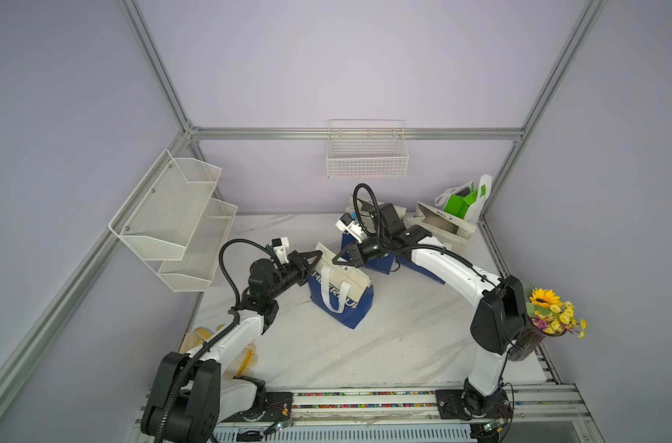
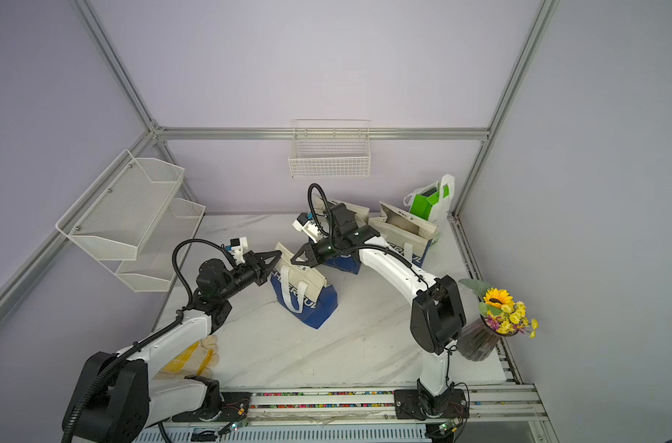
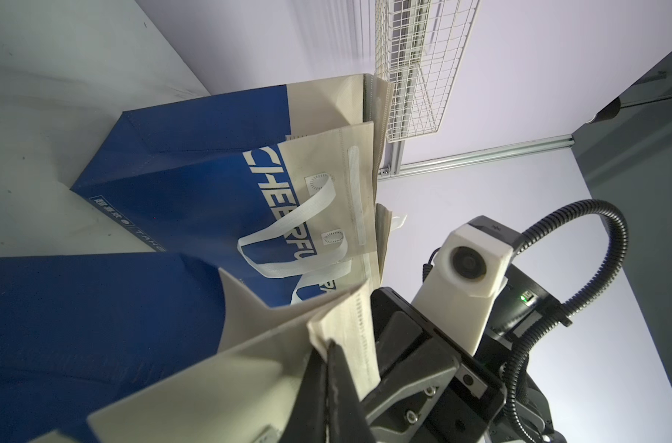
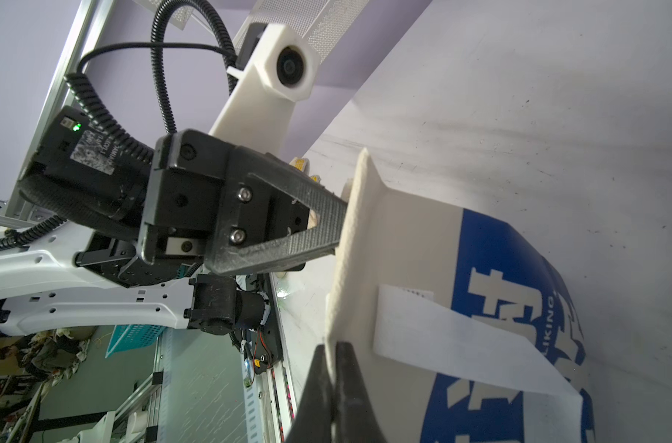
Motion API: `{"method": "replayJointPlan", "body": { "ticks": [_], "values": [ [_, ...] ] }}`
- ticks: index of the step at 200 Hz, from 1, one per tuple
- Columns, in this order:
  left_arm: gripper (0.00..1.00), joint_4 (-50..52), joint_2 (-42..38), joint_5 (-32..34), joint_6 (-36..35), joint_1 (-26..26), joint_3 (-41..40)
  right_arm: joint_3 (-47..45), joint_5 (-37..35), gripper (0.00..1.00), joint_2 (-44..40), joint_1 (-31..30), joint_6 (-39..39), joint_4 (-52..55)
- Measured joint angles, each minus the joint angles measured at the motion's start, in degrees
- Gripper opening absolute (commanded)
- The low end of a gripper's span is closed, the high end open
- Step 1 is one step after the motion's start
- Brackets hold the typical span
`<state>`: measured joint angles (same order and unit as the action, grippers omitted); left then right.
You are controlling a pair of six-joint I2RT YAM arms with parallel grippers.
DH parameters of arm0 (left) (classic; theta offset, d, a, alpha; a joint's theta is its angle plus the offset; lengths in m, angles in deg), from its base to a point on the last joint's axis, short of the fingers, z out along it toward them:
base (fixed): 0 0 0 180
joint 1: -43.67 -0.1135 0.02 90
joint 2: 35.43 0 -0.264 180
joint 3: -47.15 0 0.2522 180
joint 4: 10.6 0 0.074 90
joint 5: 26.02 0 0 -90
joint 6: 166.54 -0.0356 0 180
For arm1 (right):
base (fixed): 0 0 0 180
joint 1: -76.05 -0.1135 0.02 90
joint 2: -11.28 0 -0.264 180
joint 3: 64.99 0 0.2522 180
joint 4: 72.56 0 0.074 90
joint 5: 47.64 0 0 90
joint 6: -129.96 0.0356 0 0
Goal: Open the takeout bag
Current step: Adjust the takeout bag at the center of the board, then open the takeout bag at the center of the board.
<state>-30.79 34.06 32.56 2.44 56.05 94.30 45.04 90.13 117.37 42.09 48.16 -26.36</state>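
The takeout bag (image 1: 345,307), blue below and cream above, is standing near the middle of the marble worktop (image 1: 403,345). In both top views its cream rim is lying at its 11 o'clock end, and a white strap handle (image 1: 332,289) is hanging down its near face.

The left arm is reaching in from 7 o'clock. The left end effector (image 1: 319,253) is meeting the rim from the bag's 10 o'clock side. In the left wrist view its fingers (image 3: 338,368) are pressing together on a folded flap of the cream rim, so it is clamping the takeout bag.

The right arm is arching in from 4 o'clock. The right end effector (image 1: 335,259) is sitting at the same rim from the 1 o'clock side, close to the left one. In the right wrist view its fingers (image 4: 344,368) are closing on the thin cream edge, with no gap showing around the fabric. The two are gripping the rim near each other, and the bag's mouth is looking mostly flat.

A second blue bag (image 1: 380,264) is standing at 1 o'clock under the right arm. An open cream bag (image 1: 441,230) is sitting at 2 o'clock, with a green-and-white bag (image 1: 463,201) beyond it in the corner. A wire basket (image 1: 367,153) is hanging on the back wall at 12 o'clock. A mesh shelf (image 1: 173,214) is hanging at 10 o'clock. A vase of flowers (image 1: 549,314) is standing at 3 o'clock, and yellow-and-cream gloves (image 2: 196,356) are lying at 7 o'clock beneath the left arm.
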Motion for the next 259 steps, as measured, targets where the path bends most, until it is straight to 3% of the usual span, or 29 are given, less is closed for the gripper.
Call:
{"method": "replayJointPlan", "body": {
  "ticks": [18,38,49,66,90,126,155,182,259],
  "values": [
    [0.00,3.6,-1.7,0.2,-1.3,0.1,0.8,-0.7,-1.5,0.01,-1.1,-0.2,0.7,0.0],
    [0.00,9.5,-4.0,1.9,-3.5,0.9,2.6,-0.7,-8.1,0.37,-2.9,-1.4,1.2,0.6],
    [0.00,13.6,-5.6,3.5,-4.8,1.4,3.7,-1.1,-15.4,0.45,-4.6,-2.9,0.8,0.6],
    [0.00,21.3,-8.4,7.3,-6.8,2.8,5.7,-2.9,-30.6,0.51,-8.8,-7.6,-0.2,-0.5],
    [0.00,29.8,-11.6,12.3,-7.7,6.0,7.6,-9.5,-50.3,0.55,-15.9,-18.9,-3.1,-6.5],
    [0.00,38.2,-14.5,18.3,-7.1,10.1,8.7,-13.0,-67.6,0.51,-17.2,-31.4,-7.3,-13.7],
    [0.00,42.9,-16.0,23.5,-6.3,10.6,9.9,-13.1,-74.1,0.49,-14.5,-32.6,-8.6,-16.7],
    [0.00,45.4,-18.3,24.1,-5.6,11.5,10.7,-15.3,-78.0,0.50,-13.2,-31.8,-9.0,-18.9],
    [0.00,45.7,-19.6,23.9,-3.3,11.8,11.4,-20.5,-77.9,0.60,-17.1,-31.9,-9.4,-20.5]
  ]
}}
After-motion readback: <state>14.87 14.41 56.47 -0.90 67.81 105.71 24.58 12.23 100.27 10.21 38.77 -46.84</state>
